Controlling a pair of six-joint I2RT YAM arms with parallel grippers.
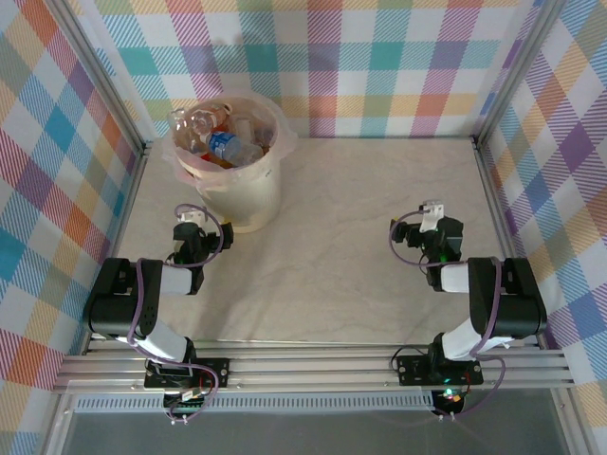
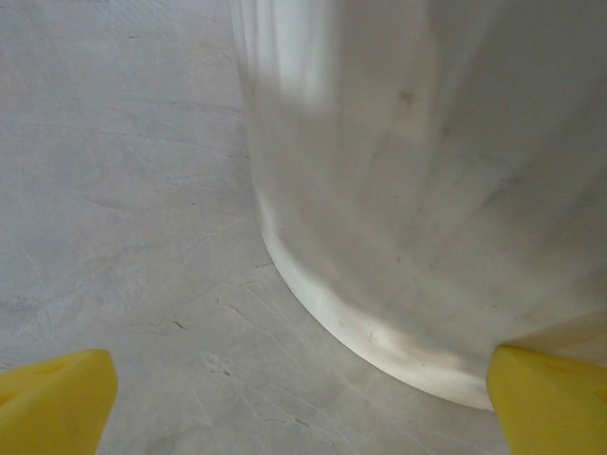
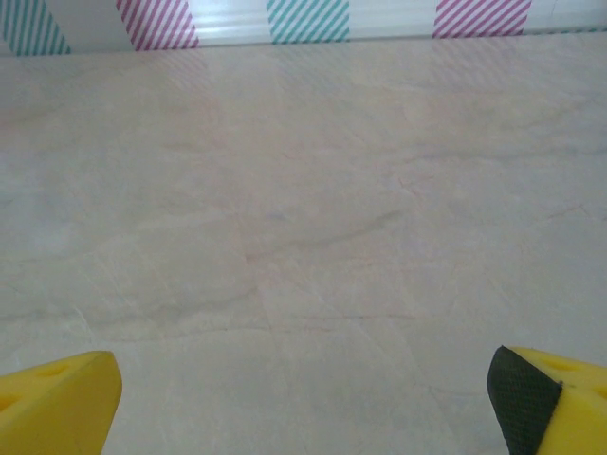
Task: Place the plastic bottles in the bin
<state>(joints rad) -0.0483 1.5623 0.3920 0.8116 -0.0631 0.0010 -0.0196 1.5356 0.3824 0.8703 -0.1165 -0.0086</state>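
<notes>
The bin (image 1: pixel 248 186), a round cream bucket lined with a translucent bag, stands at the back left of the table. Several crushed plastic bottles (image 1: pixel 224 142) lie piled inside it, one with a blue label. My left gripper (image 1: pixel 193 214) sits low just in front of the bin's base, open and holding nothing. In the left wrist view the bin's wall (image 2: pixel 427 190) rises close ahead, and the left gripper (image 2: pixel 303 408) has its yellow fingertips (image 2: pixel 57 398) spread wide. My right gripper (image 1: pixel 432 210) rests over bare table at the right, open (image 3: pixel 303 408) with nothing between its fingertips (image 3: pixel 57 398).
The marble-patterned table (image 1: pixel 360 237) is enclosed by checkered walls (image 1: pixel 379 66) at the back and both sides, with an aluminium rail (image 1: pixel 313 365) along the near edge. In the right wrist view the striped back wall (image 3: pixel 303 19) stands beyond open tabletop.
</notes>
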